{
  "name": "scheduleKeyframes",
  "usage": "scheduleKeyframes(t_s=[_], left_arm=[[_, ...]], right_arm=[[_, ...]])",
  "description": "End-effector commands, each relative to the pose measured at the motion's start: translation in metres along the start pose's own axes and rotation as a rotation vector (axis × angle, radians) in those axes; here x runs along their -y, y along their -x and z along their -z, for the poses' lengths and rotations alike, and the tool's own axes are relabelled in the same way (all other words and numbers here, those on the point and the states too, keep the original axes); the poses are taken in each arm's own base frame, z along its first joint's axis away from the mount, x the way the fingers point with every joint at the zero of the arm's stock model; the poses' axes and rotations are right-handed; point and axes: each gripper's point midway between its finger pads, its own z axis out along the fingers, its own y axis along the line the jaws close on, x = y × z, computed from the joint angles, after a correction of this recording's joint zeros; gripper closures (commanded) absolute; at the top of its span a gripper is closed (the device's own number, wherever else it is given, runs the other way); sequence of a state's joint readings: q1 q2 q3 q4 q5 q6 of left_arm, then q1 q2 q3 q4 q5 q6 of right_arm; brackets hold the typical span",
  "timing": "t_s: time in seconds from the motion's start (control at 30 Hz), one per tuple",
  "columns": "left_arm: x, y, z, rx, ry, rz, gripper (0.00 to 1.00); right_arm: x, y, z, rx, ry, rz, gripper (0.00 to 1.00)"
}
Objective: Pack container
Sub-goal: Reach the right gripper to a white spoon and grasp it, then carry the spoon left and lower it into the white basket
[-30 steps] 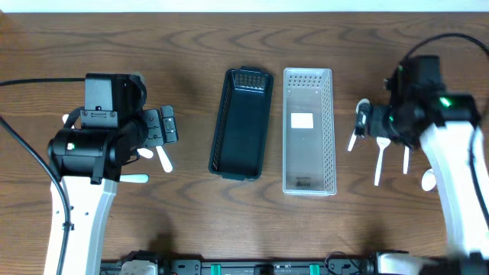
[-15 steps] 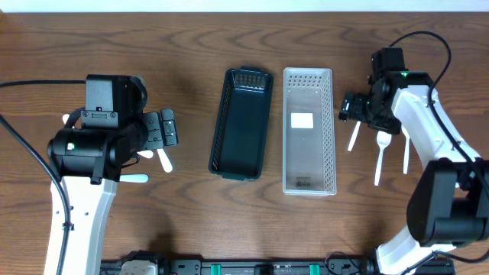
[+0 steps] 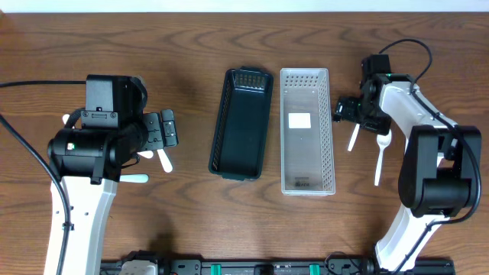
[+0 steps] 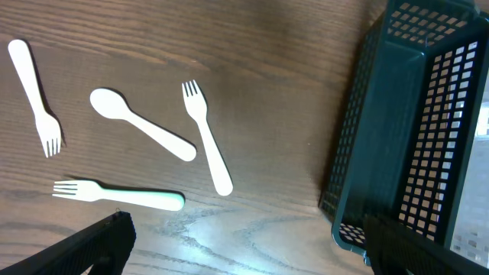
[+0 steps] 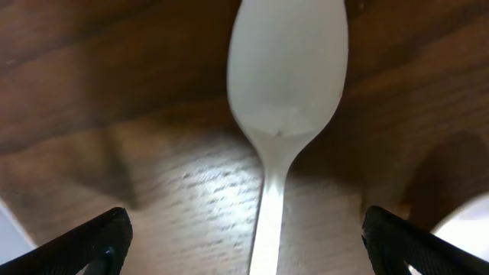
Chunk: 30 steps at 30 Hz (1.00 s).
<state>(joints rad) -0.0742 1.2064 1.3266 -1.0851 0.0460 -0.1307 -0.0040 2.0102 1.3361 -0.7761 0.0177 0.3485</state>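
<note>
A dark green mesh basket (image 3: 219, 126) and a clear perforated basket (image 3: 331, 145) lie side by side mid-table, both without cutlery inside. My right gripper (image 3: 343, 109) is open just right of the clear basket. In the right wrist view its fingers (image 5: 244, 248) straddle the handle of a white spoon (image 5: 286, 69) lying on the wood. My left gripper (image 3: 166, 128) is open and empty, left of the dark basket. Its wrist view shows its fingers (image 4: 244, 252) above white forks (image 4: 206, 137) (image 4: 34, 95) (image 4: 118, 196) and a spoon (image 4: 141, 126).
More white cutlery lies right of the clear basket: a spoon handle (image 3: 353, 137) and another utensil (image 3: 380, 156), partly under the right arm. The dark basket's wall (image 4: 397, 130) fills the right side of the left wrist view.
My right arm has moved down and slightly left to the clear basket's right side and come low over a spoon. The clear basket has shifted slightly left. The left arm has not moved.
</note>
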Motion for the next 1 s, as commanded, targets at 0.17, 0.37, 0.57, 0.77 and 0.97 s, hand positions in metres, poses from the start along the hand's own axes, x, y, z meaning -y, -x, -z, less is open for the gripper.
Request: scheduleKeyframes(t_s=[0.17, 0.37, 0.57, 0.77, 0.97], left_arm=[[0.002, 0.005, 0.005, 0.018, -0.004, -0.001, 0.02], [0.002, 0.005, 0.005, 0.018, -0.004, 0.000, 0.02], [0.002, 0.005, 0.005, 0.018, -0.004, -0.001, 0.02], [0.002, 0.005, 0.005, 0.018, -0.004, -0.001, 0.02], [0.002, 0.005, 0.005, 0.017, -0.003, -0.001, 0.02]], right_arm=[[0.008, 0.007, -0.012, -0.002, -0.008, -0.038, 0.09], [0.010, 0.000, -0.026, -0.039, -0.021, -0.038, 0.20], [0.011, -0.007, -0.039, -0.078, -0.030, -0.036, 0.45], [0.011, -0.008, -0.039, -0.079, -0.030, -0.034, 0.86], [0.006, -0.009, -0.039, -0.088, -0.005, -0.035, 0.99]])
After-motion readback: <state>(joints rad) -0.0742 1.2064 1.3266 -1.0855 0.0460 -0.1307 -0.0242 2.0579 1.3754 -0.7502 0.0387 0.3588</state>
